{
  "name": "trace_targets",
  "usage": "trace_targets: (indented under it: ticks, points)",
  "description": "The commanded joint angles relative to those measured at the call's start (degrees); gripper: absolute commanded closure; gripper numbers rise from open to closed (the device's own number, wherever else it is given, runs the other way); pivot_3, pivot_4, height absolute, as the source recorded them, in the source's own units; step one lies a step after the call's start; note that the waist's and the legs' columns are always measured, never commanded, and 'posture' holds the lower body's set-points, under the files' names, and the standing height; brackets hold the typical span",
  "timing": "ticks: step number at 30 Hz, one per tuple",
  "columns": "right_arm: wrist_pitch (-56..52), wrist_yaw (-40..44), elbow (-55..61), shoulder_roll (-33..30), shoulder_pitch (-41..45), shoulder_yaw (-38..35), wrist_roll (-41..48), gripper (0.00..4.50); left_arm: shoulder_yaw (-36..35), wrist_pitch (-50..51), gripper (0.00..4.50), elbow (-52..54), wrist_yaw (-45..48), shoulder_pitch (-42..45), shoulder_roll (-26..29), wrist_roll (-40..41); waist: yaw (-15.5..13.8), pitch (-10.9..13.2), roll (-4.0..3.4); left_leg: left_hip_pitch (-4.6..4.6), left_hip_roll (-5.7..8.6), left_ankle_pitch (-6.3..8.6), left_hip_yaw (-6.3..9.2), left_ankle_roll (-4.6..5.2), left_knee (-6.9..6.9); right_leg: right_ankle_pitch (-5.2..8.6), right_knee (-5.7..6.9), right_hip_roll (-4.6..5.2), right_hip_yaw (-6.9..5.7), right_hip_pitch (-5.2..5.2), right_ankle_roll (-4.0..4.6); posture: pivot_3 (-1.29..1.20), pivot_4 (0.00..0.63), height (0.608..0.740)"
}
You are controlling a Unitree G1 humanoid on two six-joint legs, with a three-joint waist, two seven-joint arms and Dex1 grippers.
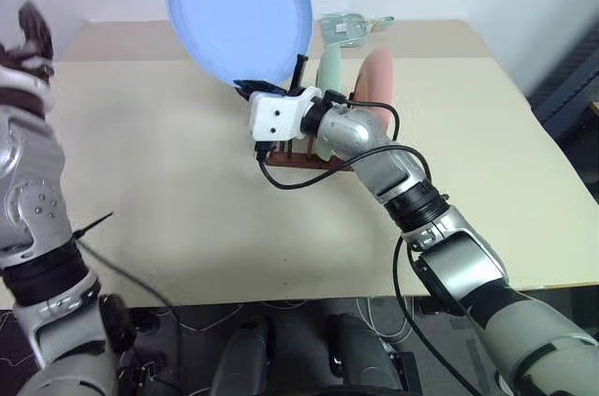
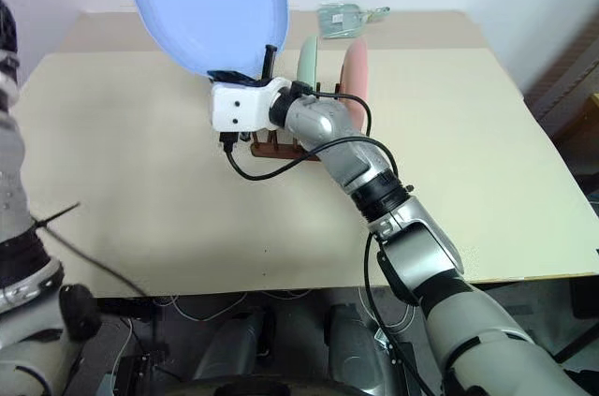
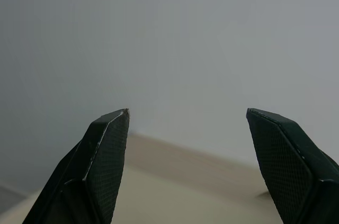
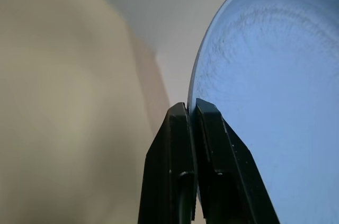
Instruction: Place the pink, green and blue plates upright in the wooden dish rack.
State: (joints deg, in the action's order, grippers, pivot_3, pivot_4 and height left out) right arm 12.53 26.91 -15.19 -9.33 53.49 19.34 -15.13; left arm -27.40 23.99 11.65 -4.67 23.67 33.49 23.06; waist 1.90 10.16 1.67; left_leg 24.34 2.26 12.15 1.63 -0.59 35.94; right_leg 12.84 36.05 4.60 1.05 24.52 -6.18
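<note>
Beige tabletop (image 1: 187,181), wide bare front; our right gripper (image 4: 192,108) clamps round matte light-blue plate (image 1: 239,7) aloft; mint-green plate (image 1: 329,73), salmon-pink plate (image 1: 377,78) upright in dark wooden rack (image 1: 290,157) near far edge; left gripper (image 3: 186,115) jaws apart.

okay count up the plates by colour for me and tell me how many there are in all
Blue plate: 1
Green plate: 1
Pink plate: 1
Total: 3 plates
</note>
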Motion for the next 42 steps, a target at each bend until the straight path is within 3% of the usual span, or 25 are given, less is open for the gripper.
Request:
trace_targets:
  ticks: [1,6,11,21,29,33,39,42]
  points:
    - [-6.9,2.5,14.2,4.7,-2.5,-5.8,15.5,4.5,7.2,-5.3,0.89,1.0,6.3,-7.4,-1.6,-5.2,0.0,0.0,-0.01,0.0,-0.02,0.0,0.02,0.0,0.01,0.0,0.0,0.0,-0.01,0.0,0.0,0.0,0.15,0.738]
    - [-31.7,-0.7,30.6,12.4,-9.9,-12.7,41.0,4.5,17.6,-11.8,0.89,1.4,9.9,-18.5,-7.8,-11.7,0.0,0.0,0.0,0.01,-0.05,0.03,0.04,0.01,-0.05,-0.01,0.01,0.14,0.0,0.06,0.02,0.0,0.15,0.738]
    - [-45.0,-8.0,36.4,16.2,-14.3,-15.8,53.8,4.5,21.0,-14.7,0.89,-0.6,11.7,-21.4,-12.8,-13.1,0.2,0.0,-0.05,0.02,-0.07,0.09,0.05,-0.07,-0.07,0.08,0.03,0.38,0.01,0.13,0.32,0.0,0.15,0.738]
    - [-54.1,-18.3,29.9,18.9,-13.1,-22.6,65.7,4.5,23.4,-18.3,0.89,-0.2,17.4,-23.5,-14.1,-14.8,0.5,0.0,-0.1,0.03,-0.07,0.03,-0.03,0.02,-0.2,0.1,0.0,0.39,0.0,0.21,0.36,0.0,0.15,0.738]
    - [-56.8,-22.7,18.7,17.2,-7.9,-26.6,67.7,4.5,24.1,-18.2,0.89,0.3,19.1,-24.1,-14.6,-15.4,0.5,0.0,-0.1,0.04,-0.07,0.02,-0.04,0.04,-0.2,0.09,0.0,0.38,-0.02,0.21,0.35,0.0,0.15,0.738]
    - [-57.3,-22.4,16.2,16.3,-5.7,-26.7,66.5,3.18,24.4,-18.3,0.82,0.5,19.5,-24.3,-15.1,-15.8,0.5,0.0,-0.11,0.04,-0.07,0.02,-0.05,0.05,-0.2,0.08,0.0,0.38,-0.03,0.21,0.32,0.0,0.15,0.738]
    - [-55.2,-20.6,17.7,12.8,-3.7,-22.9,59.9,0.09,24.7,-18.4,0.82,0.4,19.9,-24.7,-15.7,-16.3,0.5,0.0,-0.11,0.04,-0.07,0.02,-0.06,0.05,-0.19,0.05,0.0,0.37,-0.03,0.21,0.27,0.0,0.15,0.738]
    - [-52.2,-17.3,20.8,8.2,-2.2,-18.9,53.6,0.09,24.9,-18.5,0.82,0.3,20.0,-24.7,-16.2,-16.5,0.5,0.0,-0.12,0.05,-0.07,0.02,-0.07,0.05,-0.18,0.06,0.0,0.36,-0.04,0.21,0.29,0.0,0.15,0.738]
